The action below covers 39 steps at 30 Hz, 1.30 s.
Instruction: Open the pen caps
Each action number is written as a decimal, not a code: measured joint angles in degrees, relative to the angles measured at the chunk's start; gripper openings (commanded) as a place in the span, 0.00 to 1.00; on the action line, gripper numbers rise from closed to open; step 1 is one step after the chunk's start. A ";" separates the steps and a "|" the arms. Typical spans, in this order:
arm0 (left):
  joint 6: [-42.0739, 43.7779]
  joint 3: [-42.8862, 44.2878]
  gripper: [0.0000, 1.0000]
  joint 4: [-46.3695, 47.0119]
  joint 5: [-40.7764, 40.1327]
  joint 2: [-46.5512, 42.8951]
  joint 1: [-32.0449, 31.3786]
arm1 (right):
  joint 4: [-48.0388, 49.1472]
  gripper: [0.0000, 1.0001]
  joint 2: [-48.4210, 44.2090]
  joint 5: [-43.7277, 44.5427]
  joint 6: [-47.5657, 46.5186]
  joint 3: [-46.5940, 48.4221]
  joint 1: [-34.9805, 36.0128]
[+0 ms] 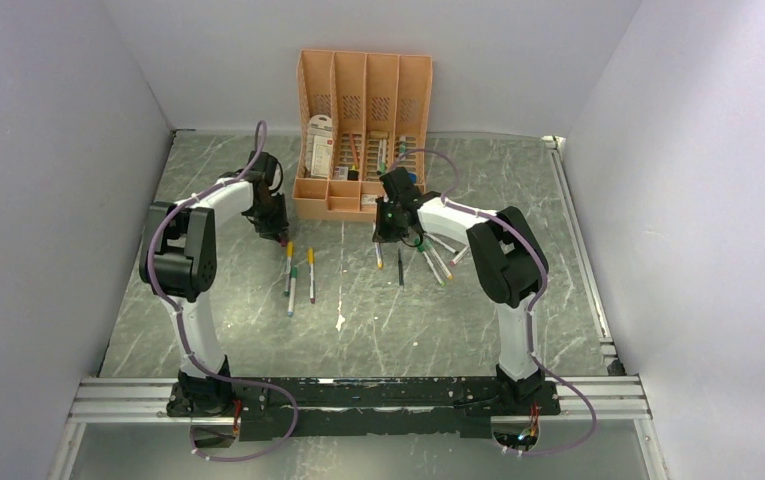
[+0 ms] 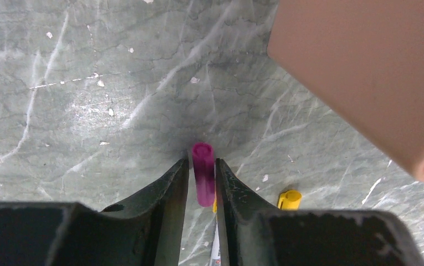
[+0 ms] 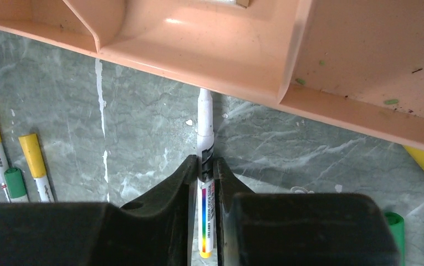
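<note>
Two grips: left pincer [image 2: 202, 160] clamps magenta cap [image 2: 203, 180], right pincer [image 3: 205, 159] clamps white pen [image 3: 205, 119].

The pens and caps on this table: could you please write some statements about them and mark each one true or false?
1. A purple cap sits between the fingers of the left tool. True.
2. The pen in the right tool has a cap on its forward end. False: that end is bare and pale, and it points toward the organiser.
3. A loose yellow cap lies on the table near the left tool. True.
4. The organiser is blue. False: it is peach-orange.
</note>
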 measured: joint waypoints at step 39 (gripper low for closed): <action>-4.90 -20.22 1.00 -4.52 11.19 -40.41 -7.72 | -7.80 0.54 -30.80 8.41 -9.14 -20.96 -0.15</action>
